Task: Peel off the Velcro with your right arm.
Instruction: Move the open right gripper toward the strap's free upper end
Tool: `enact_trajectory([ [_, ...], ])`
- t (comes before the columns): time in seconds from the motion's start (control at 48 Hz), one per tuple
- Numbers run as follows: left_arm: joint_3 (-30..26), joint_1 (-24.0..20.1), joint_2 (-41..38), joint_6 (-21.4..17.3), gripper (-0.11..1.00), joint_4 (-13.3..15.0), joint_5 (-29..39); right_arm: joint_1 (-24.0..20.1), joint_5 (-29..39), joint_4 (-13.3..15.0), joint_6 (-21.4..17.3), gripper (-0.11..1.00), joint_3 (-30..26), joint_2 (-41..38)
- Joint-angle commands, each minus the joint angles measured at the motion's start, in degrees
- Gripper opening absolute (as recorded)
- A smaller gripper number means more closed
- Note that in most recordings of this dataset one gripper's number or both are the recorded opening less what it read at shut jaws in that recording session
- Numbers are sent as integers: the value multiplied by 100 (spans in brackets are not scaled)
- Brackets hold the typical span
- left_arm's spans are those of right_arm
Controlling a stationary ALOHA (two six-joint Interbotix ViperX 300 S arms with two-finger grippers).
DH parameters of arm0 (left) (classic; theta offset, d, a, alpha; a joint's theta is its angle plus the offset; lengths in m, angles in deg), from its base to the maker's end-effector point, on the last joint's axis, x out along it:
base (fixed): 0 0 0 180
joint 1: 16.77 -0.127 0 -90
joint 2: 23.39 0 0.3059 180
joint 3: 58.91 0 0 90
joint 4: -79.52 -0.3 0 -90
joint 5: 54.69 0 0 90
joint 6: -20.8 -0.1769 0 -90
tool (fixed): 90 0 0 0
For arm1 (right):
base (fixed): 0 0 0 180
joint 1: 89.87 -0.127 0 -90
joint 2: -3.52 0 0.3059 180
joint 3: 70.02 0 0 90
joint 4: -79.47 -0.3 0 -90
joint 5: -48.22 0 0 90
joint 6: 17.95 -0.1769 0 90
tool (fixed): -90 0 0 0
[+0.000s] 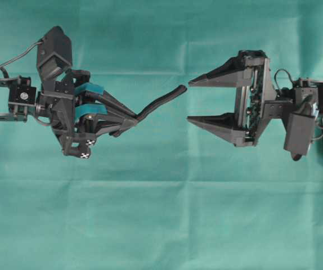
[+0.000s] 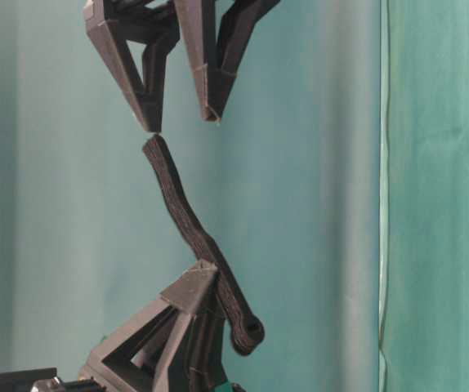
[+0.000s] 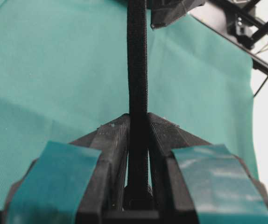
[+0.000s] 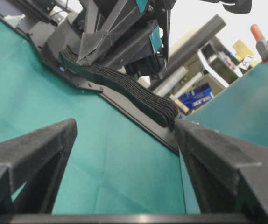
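Note:
The Velcro (image 1: 160, 103) is a thin black strap held up over the green cloth. My left gripper (image 1: 129, 120) is shut on one end of it, its teal-padded fingers (image 3: 54, 177) squeezing the strap (image 3: 137, 88) between their tips. The strap's free end (image 4: 164, 109) reaches toward my right arm (image 1: 296, 112). My right gripper (image 1: 188, 101) is open, its two dark pointed fingers (image 4: 36, 149) spread wide. The strap's tip lies just off the tip of one right finger (image 2: 149, 114), apart from it or barely touching; nothing lies between the jaws.
Green cloth (image 1: 161, 214) covers the table all round both arms. A dark frame bar (image 4: 138, 116) runs along the table's far edge, with clutter (image 4: 208, 88) behind it. A cable (image 1: 15, 59) trails from the left arm.

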Motion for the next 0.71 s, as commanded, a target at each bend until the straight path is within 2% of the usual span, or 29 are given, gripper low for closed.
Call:
enact_trajectory([
  [0.0, -53, 9, 97, 0, 10, -18, -62, 9, -105, 0, 9, 62, -132, 0],
  [0.688, -26, -62, 105, -9, 10, -18, -70, 9, -220, 9, 9, 62, -123, -158],
])
